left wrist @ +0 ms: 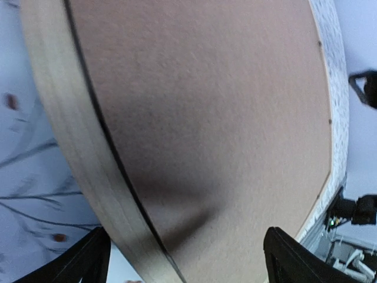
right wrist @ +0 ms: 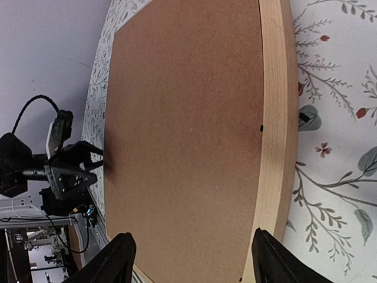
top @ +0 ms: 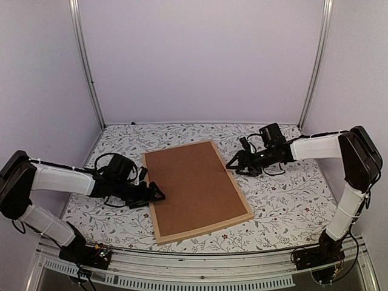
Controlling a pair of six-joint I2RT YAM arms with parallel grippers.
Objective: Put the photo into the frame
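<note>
Frame [top: 206, 229]: lies flat in the middle of the table [top: 285, 200], turned slightly askew, its light wooden rail showing all round.
Board [top: 194, 189]: plain brown, sits inside the frame and fills its opening.
Left gripper [top: 155, 195]: at the frame's left rail, jaws spread wide and holding nothing. In the wrist view one finger [left wrist: 88, 259] hangs over the flowered cloth and the other over the board, with the rail between them. Contact cannot be told.
Right gripper [top: 235, 167]: near the far end of the frame's right rail, jaws parted and empty, one finger [right wrist: 118, 262] above the board, the other at the rail.
</note>
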